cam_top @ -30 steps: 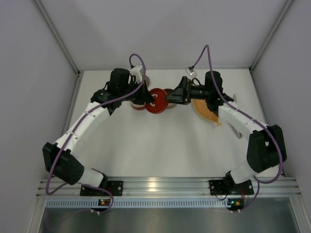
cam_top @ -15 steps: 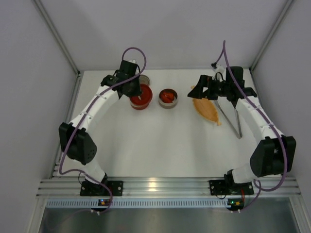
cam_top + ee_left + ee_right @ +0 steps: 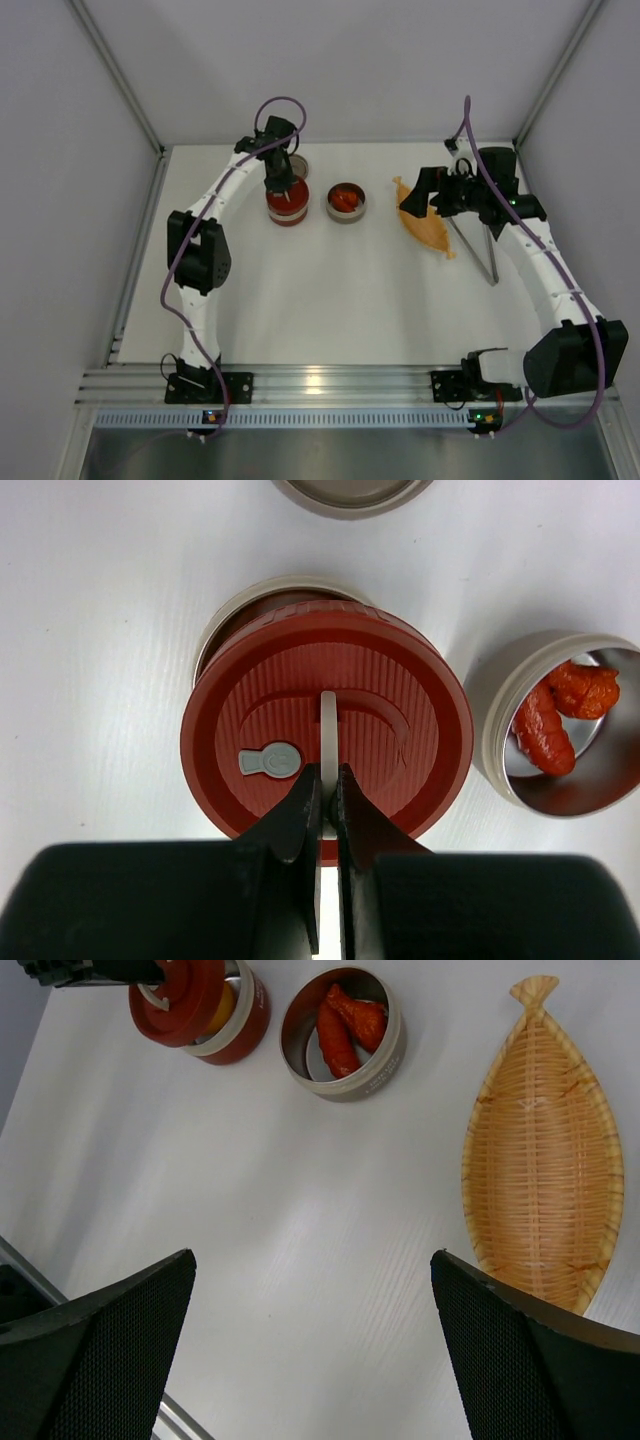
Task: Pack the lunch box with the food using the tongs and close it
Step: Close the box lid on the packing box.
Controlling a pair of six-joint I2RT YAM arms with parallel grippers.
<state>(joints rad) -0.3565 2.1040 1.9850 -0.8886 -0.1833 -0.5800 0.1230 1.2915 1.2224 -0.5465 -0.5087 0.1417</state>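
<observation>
The left gripper [image 3: 327, 780] is pinching the white handle [image 3: 328, 715] of the red lid [image 3: 390, 730], holding it askew over the red tin [image 3: 225, 620] just below its fingers, with red slices [image 3: 545, 735] off to its right, while the right gripper [image 3: 312, 1260] is hanging wide open and empty, so closing seems to be in hand, calling next for centring and seating the lid.

You're working in a robotics lab cell: a white table [image 3: 330, 300] boxed in by plain grey panels [image 3: 60, 200], and an aluminium rail [image 3: 330, 382] at its near edge carrying the left arm [image 3: 195, 255] and right arm [image 3: 545, 270].
</observation>
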